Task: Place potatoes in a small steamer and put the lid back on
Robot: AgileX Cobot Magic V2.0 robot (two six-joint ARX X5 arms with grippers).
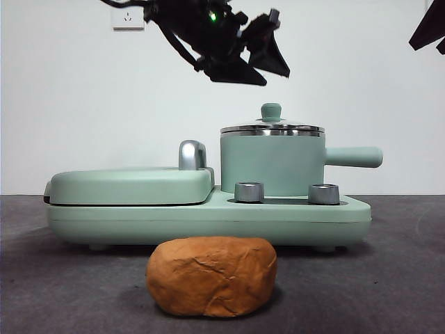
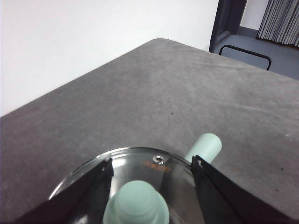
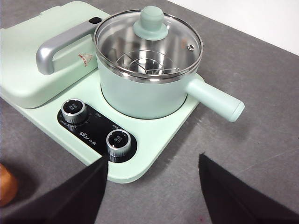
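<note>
The potato [image 1: 211, 276] is an orange-brown wrinkled lump on the dark table, in front of the appliance; its edge also shows in the right wrist view [image 3: 5, 184]. The mint-green small steamer [image 1: 271, 167] [image 3: 140, 93] stands on the appliance base with its stubby handle [image 2: 204, 146] sticking out sideways. The glass lid [image 1: 272, 128] [image 3: 159, 46] sits on it, and a wire rack shows through the glass. My left gripper [image 1: 276, 78] [image 2: 152, 161] hangs open a little above the lid, its jaws still above the green knob [image 2: 135, 205]. My right gripper [image 3: 153, 158] [image 1: 432, 31] waits open, high at the side.
The flat mint-green griddle cover [image 1: 128, 184] with its chrome handle [image 1: 192, 154] lies beside the steamer on the same base [image 1: 208, 216]. Two steel dials [image 1: 249, 192] [image 1: 323, 193] face the front. A white wall is close behind.
</note>
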